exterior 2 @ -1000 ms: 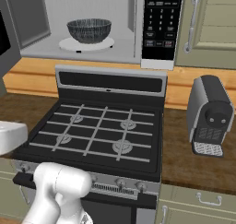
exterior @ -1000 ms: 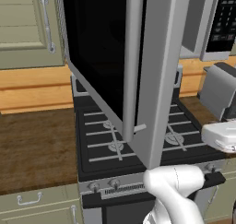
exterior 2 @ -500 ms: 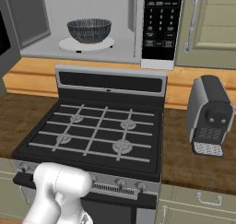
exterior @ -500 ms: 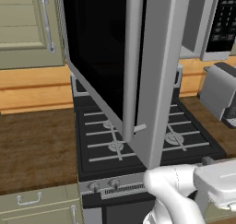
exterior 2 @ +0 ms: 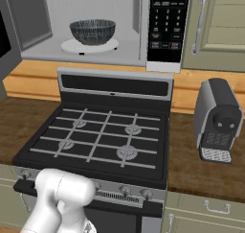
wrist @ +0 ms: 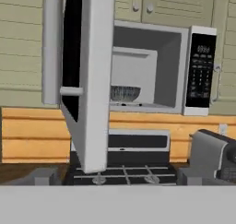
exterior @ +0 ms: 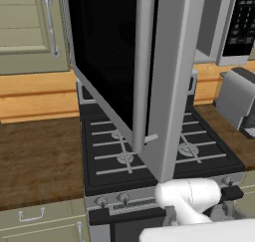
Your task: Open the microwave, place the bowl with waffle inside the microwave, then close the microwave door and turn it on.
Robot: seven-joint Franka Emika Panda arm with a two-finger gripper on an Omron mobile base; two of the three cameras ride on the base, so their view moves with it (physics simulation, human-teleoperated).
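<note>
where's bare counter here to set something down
Bare wood counter left of the stove, below the beige cabinet. A narrower strip lies between the stove and the coffee machine. Crowded: the open microwave door hangs over the burners.

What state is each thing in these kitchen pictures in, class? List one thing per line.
Silver-framed microwave door with black glass: swung wide open.
Boxy silver-grey microwave: cavity exposed.
Speckled blue-grey bowl: upright inside the microwave, on its white round plate.
Black gas stove: burners unlit, nothing on them.
Beige cabinet door: closed.
</note>
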